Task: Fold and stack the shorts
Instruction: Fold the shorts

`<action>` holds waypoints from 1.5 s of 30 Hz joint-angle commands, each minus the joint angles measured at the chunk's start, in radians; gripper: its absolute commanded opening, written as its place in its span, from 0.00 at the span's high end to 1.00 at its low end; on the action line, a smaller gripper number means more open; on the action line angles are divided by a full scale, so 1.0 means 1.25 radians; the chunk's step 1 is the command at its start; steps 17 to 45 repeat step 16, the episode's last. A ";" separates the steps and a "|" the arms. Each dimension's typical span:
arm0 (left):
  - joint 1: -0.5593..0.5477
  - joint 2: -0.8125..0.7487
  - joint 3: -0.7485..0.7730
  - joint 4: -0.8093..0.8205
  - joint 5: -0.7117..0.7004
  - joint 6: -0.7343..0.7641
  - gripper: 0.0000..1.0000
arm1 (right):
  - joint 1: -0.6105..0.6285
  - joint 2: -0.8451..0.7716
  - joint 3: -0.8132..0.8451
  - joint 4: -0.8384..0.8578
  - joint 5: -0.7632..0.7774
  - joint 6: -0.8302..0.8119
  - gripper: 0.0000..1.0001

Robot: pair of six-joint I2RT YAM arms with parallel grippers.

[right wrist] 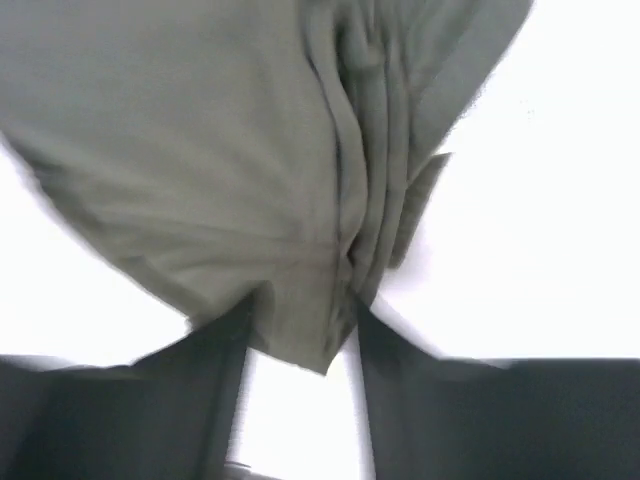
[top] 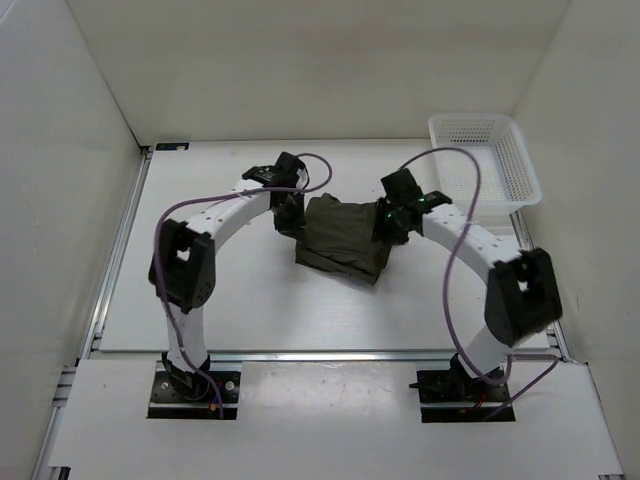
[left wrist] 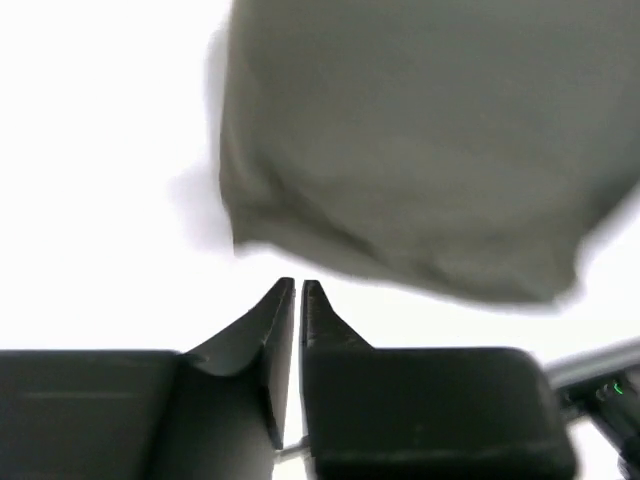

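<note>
Two white-and-black arms, left arm (top: 215,215) and right arm (top: 470,245), arch up nearest the overhead lens, elbows out, wrists turned in toward each other. Beneath them spreads the wide white counter (top: 230,300). At its middle, between the two wrists, lie the dark olive-green, wrinkly fabric shorts (top: 340,238), bunched into a rough folded block. A white plastic mesh basket (top: 523,165) stands at the far right corner, well apart from the cloth.

Smaller still, the right tool (right wrist: 300,340) is opening its fingers above a gathered edge of the shorts (right wrist: 250,150) and seems to hold nothing, though that view is blurred. The left tool (left wrist: 298,290) has its fingers drawn almost together with nothing between them, its tips just short of the shorts (left wrist: 420,150).

Should only one side get gripped, a pull by the right arm could drag the block across the smooth counter or peel the top layers off, undoing the fold. Thin layers might also slip out of the pinch.
</note>
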 commanded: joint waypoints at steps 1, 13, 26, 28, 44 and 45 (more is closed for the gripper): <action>0.001 -0.211 0.043 -0.062 -0.027 0.031 0.74 | -0.001 -0.169 0.134 -0.107 0.127 -0.050 0.42; 0.064 -0.728 -0.085 -0.173 -0.276 -0.017 0.00 | -0.024 -0.485 0.087 -0.344 0.494 0.005 0.00; 0.072 -0.802 -0.116 -0.202 -0.312 -0.043 0.00 | -0.025 -0.545 0.043 -0.344 0.494 0.005 0.00; 0.072 -0.802 -0.116 -0.202 -0.312 -0.043 0.00 | -0.025 -0.545 0.043 -0.344 0.494 0.005 0.00; 0.072 -0.802 -0.116 -0.202 -0.312 -0.043 0.00 | -0.025 -0.545 0.043 -0.344 0.494 0.005 0.00; 0.072 -0.802 -0.116 -0.202 -0.312 -0.043 0.00 | -0.025 -0.545 0.043 -0.344 0.494 0.005 0.00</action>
